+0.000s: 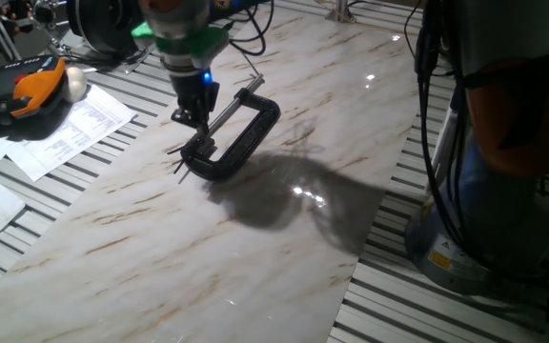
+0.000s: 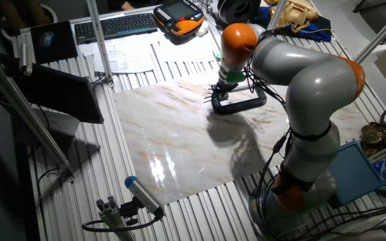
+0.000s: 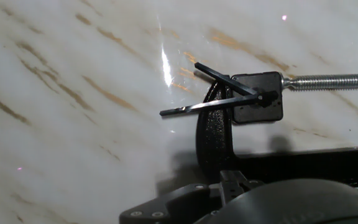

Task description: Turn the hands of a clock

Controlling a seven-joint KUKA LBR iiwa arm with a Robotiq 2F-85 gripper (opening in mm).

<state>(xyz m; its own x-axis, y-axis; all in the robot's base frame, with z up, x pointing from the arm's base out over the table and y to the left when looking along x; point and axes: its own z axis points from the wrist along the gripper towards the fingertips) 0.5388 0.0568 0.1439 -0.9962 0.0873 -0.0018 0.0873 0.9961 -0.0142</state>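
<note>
The two-finger black gripper point(image 1: 196, 119) hangs from the orange-and-grey arm point(image 2: 293, 73) directly over one end of the black cast C-shaped clamp point(image 1: 241, 143), its tips well above the clamp. Its fingers are pressed together, and the hand view shows the dark underside of the tool at its lower edge.

Below sits the small black clock body point(image 3: 258, 96), squarish in the hand view, pinched in the clamp's jaw by the long threaded steel screw rod point(image 3: 331, 81). From its pivot, two thin dark needle-like hands point(image 3: 219, 93) fan out over the white marble-patterned tabletop point(image 1: 284, 248), one pointing up and away, the other nearly level, tips apart.

The hands look light, slender and likely springy; a hard squeeze or a downward press could bend them or snap them off the pivot. They probably turn with little resistance, so a sideways nudge partway along one rod seems safer than pinching it. The clamp appears heavy and rigid, which should keep the clock from sliding, though it merely lies on smooth, glossy stone and might skate if pushed hard.
</note>
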